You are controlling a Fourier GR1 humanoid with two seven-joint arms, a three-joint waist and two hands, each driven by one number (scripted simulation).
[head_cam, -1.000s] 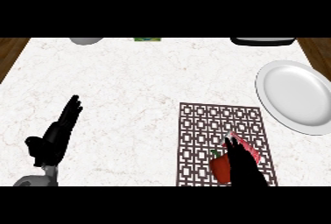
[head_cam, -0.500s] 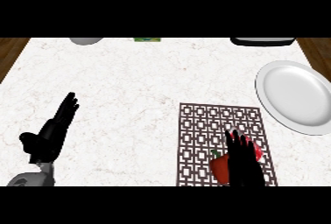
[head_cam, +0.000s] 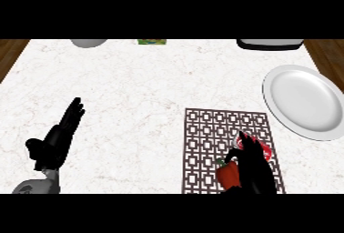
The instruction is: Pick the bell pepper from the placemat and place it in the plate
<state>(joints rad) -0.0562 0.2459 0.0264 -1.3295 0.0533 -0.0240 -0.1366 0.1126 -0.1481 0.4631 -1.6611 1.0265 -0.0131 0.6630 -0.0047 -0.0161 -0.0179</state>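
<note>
Only one bell pepper [head_cam: 228,175], clasped by the right hand [head_cam: 255,167], one placemat [head_cam: 208,132], one plate [head_cam: 302,101].

The bell pepper [head_cam: 228,175] is red with a small green stem. It sits on the lower right part of the placemat [head_cam: 218,132], partly covered by the right hand [head_cam: 253,164] curled round it. The placemat is a dark brown lattice rectangle at lower right of the frame. The plate [head_cam: 304,102], white and round, lies empty at the right, just beside the placemat's upper right corner.
</note>
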